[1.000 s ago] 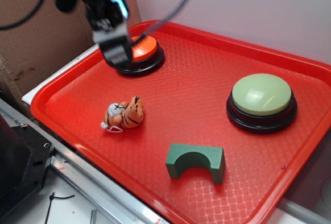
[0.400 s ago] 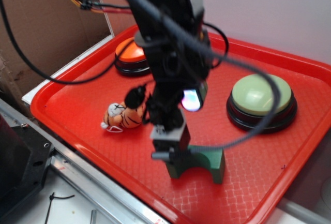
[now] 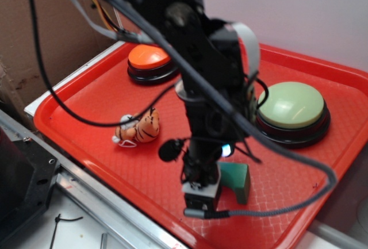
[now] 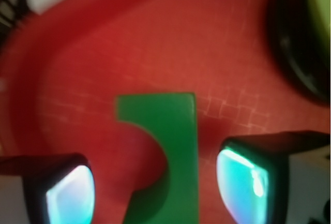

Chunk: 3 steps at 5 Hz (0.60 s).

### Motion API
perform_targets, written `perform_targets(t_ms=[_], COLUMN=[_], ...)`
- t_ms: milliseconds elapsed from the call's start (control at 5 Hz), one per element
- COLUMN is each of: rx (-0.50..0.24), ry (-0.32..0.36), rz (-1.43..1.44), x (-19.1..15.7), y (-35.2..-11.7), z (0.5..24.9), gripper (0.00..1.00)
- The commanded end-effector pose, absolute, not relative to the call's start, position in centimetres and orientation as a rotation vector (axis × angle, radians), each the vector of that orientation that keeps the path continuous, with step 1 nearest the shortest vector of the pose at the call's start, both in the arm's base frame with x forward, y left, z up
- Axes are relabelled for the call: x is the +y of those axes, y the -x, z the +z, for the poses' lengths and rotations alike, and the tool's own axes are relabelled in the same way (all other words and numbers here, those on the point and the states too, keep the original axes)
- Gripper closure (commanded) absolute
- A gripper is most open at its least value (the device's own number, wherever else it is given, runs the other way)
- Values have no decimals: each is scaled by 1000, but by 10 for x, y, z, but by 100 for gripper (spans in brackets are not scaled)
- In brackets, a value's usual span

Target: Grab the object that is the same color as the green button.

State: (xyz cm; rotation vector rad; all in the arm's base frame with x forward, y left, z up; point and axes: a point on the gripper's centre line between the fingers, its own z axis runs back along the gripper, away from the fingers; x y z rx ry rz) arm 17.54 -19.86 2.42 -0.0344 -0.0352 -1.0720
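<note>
**Hand poised over the green arch, grasp not yet made**

The hand (image 4: 155, 182) hangs low over the arch (image 4: 165, 151), its jaws spread wide with one finger (image 4: 70, 193) on each side and red tray showing between pads and foam. Nothing is held. In the exterior view the arch (image 3: 236, 181) lies near the front edge of the tray (image 3: 69, 108), mostly hidden behind the arm, with only its right end showing. The green button (image 3: 290, 105) sits just behind it to the right; the tiger (image 3: 138, 128) and the orange button (image 3: 148, 59) lie well off to the left.

The risks, as I judge them:

- The arch is not centred between the jaws. In the wrist view its solid back runs nearer the right finger, while the cut-out faces the left. On closing, the right pad would probably touch first and shove the piece sideways.
- The left pad may meet the hollow rather than solid foam, giving a weak, uneven grip.
- The foam looks light and the tray ribbed, so a push could tip or spin it.
- How far the fingertips stand above the tray cannot be told; closing too high would pinch only the top edge.
- The green button's black base lies close, so drifting right could bump it.
</note>
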Motion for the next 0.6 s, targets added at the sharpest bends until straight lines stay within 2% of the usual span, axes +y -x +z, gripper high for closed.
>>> perform_targets(t_ms=[0,200,400], rx=[-34,-47,6], ry=[7,8,-31], rz=[-1027,-984,-921], x=[-211,-207,-203], y=[-179,-180,-184], z=[20,25,31], gripper=[5,100,100])
